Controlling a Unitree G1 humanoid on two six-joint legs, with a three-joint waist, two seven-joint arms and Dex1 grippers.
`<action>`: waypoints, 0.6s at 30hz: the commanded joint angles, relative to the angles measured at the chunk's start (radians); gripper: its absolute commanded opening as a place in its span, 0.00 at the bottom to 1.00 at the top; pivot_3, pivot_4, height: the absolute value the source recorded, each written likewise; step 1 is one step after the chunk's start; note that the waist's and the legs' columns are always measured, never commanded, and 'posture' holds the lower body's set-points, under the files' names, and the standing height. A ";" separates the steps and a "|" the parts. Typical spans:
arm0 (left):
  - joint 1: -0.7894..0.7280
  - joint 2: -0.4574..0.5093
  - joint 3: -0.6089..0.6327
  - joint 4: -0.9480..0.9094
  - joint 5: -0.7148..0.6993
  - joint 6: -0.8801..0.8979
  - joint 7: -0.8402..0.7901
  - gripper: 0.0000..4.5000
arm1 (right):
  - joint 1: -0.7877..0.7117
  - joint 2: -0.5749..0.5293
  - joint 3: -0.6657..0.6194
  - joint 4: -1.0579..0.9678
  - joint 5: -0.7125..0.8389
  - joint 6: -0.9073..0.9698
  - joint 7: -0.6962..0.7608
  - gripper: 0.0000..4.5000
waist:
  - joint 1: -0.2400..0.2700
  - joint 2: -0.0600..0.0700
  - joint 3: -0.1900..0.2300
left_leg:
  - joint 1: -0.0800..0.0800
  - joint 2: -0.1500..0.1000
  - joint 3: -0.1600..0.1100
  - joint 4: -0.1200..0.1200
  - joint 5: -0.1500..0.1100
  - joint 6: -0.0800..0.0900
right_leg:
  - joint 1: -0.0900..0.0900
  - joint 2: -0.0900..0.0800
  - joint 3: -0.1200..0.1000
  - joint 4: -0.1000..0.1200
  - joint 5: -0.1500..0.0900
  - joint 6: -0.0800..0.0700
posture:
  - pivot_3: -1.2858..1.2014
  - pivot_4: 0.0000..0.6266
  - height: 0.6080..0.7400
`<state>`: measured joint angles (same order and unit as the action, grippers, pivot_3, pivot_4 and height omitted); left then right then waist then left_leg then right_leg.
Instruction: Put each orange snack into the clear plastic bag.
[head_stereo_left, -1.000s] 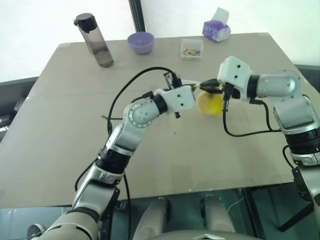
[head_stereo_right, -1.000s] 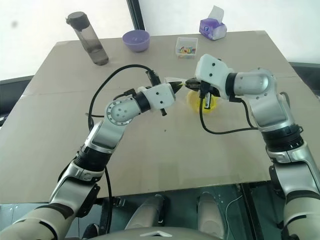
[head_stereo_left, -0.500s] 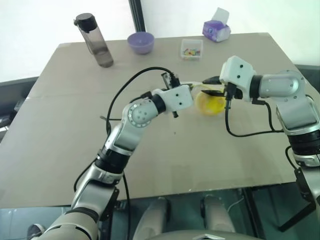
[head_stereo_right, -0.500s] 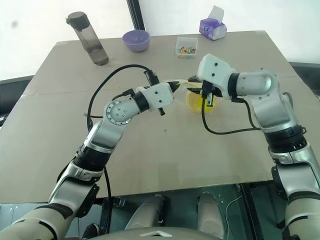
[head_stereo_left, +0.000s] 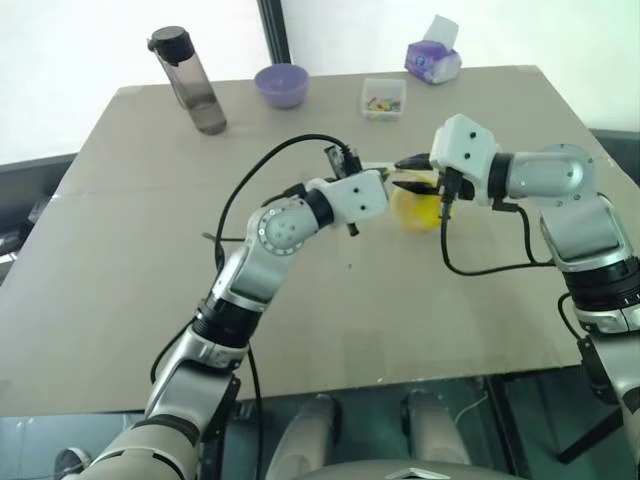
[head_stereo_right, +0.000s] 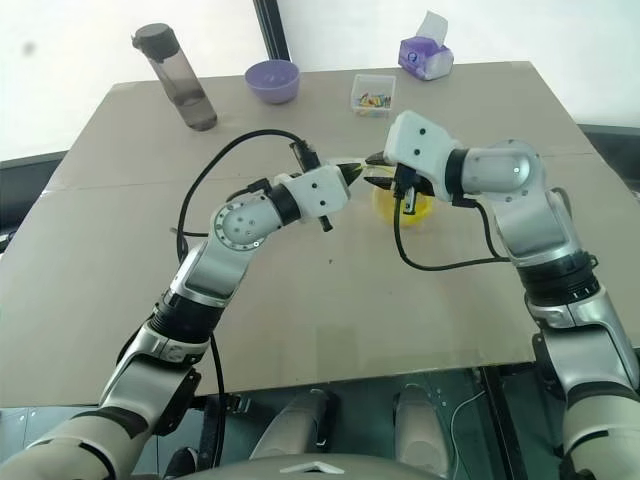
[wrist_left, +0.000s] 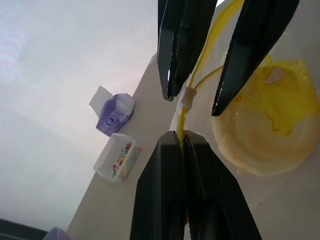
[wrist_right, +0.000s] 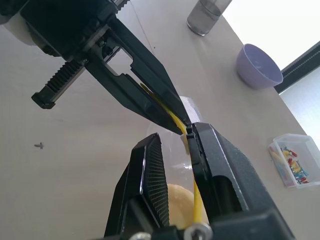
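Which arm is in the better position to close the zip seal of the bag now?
Probably the right. The right gripper stands open astride the yellow seal strip of the clear plastic bag, while the left gripper is shut on that strip, anchoring it. The orange snack lies inside.

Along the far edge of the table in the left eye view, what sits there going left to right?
Water bottle → purple bowl → small clear box of coloured bits → purple tissue pack.

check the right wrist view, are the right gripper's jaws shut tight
No, the right gripper shows a clear gap between its jaws.
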<state>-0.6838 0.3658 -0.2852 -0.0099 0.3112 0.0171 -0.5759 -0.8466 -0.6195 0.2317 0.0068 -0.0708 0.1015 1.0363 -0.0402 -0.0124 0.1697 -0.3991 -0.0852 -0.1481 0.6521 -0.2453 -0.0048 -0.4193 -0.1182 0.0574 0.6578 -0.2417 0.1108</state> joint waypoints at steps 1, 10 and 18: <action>0.000 -0.002 0.007 -0.038 -0.005 0.000 0.007 0.00 | -0.031 0.003 -0.010 -0.012 0.004 -0.022 -0.011 0.22 | 0.000 0.000 0.000 | 0.000 0.000 0.000 0.000 0.000 0.000 | 0.000 0.000 0.000 0.000 0.000 0.000 | 0.52 0.24 0.99; -0.002 -0.006 0.007 -0.036 -0.005 0.001 0.010 0.00 | -0.037 -0.004 -0.011 0.004 -0.008 -0.037 -0.010 0.22 | 0.000 0.000 0.000 | 0.000 0.000 0.000 0.000 0.000 0.000 | 0.000 0.000 0.000 0.000 0.000 0.000 | 0.52 0.24 0.99; -0.003 -0.005 0.007 -0.036 -0.003 0.002 0.009 0.00 | -0.041 -0.009 -0.017 0.004 -0.008 -0.042 -0.009 0.02 | 0.000 0.000 0.000 | 0.000 0.000 0.000 0.000 0.000 0.000 | 0.000 0.000 0.000 0.000 0.000 0.000 | 0.52 0.24 0.99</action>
<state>-0.6820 0.3619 -0.2853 -0.0099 0.3116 0.0246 -0.5759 -0.8539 -0.6182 0.2313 0.0233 -0.0784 0.0746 1.0366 -0.0404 -0.0124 0.1697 -0.3991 -0.0852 -0.1481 0.6521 -0.2453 -0.0048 -0.4193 -0.1182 0.0574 0.6578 -0.2417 0.1108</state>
